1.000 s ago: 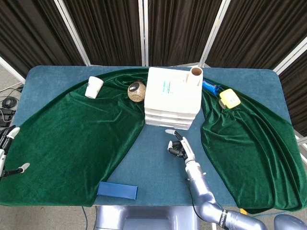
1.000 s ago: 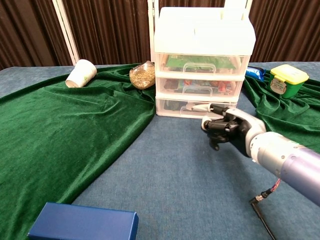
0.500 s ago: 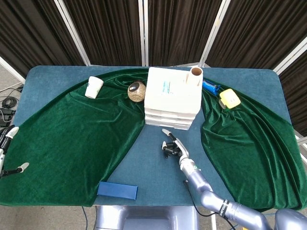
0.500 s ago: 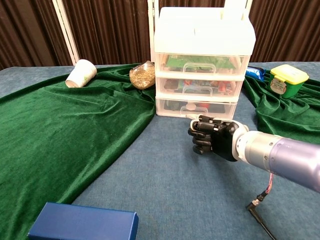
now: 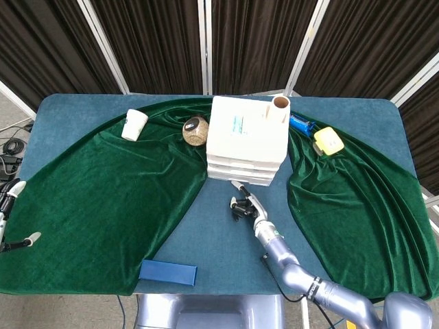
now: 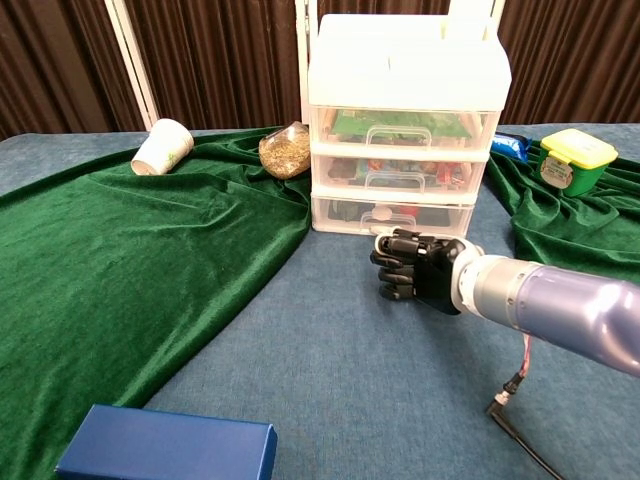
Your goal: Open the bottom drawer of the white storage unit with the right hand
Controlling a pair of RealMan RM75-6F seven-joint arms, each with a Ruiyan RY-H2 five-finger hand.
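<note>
**Right hand curled just short of the bottom drawer**

From the head view I see the white storage unit (image 5: 247, 140) standing mid-table between two folds of green cloth (image 5: 110, 192), its top hiding the drawer fronts. My right hand (image 5: 244, 203) sits just in front of its base on the blue table (image 5: 219, 240). My left hand (image 5: 8, 219) shows only at the frame's left edge; its fingers are spread wide open.

The chest view gives me the fronts: the bottom drawer (image 6: 392, 214) looks flush and closed. There the right hand (image 6: 412, 268) has its fingers (image 6: 392, 266) curled in on nothing, near the drawer's handle; whether it touches I cannot tell. A blue box (image 6: 165, 444) lies close by.
</note>
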